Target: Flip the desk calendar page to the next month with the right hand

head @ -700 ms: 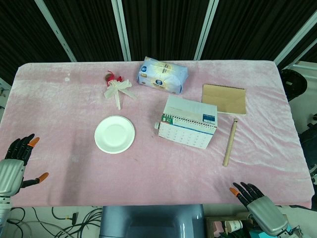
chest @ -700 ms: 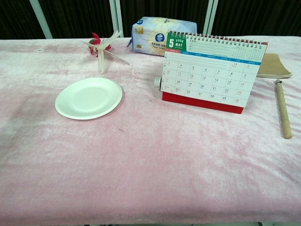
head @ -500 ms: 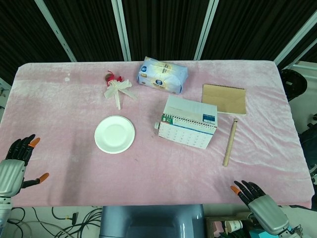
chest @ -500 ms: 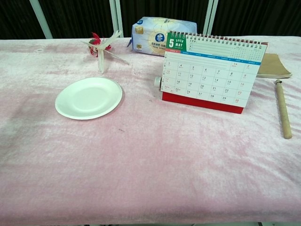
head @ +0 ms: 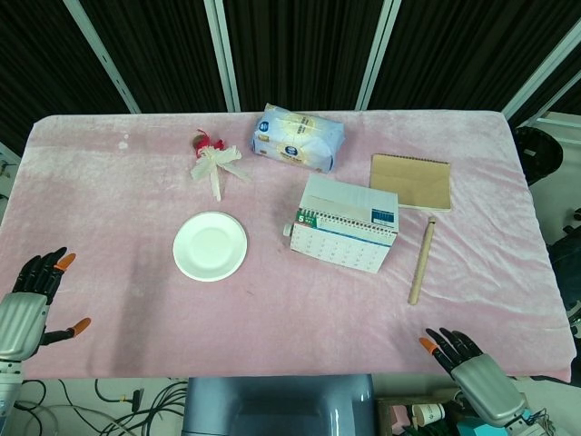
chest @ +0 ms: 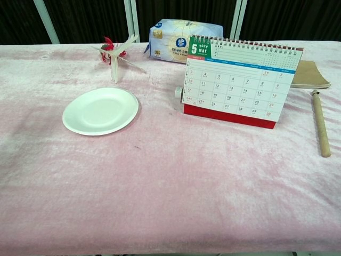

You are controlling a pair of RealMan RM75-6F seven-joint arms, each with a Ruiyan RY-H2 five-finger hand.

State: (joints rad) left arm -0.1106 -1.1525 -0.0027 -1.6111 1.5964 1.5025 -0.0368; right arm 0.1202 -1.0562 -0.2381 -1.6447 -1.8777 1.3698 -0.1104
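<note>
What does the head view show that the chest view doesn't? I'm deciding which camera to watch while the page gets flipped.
Only the head view shows the left hand and the right hand, both open at the table's near edge and well short of the desk calendar, plus the full outline of the brown notebook. Only the chest view shows the calendar's face readably, a May page with spiral binding along the top. Both share the white plate, tissue pack, wooden rod, ribbon bow and pink tablecloth.

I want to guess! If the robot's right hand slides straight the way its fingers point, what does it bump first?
Probably the calendar. The right hand points up-left over bare pink cloth; height is unclear.
</note>
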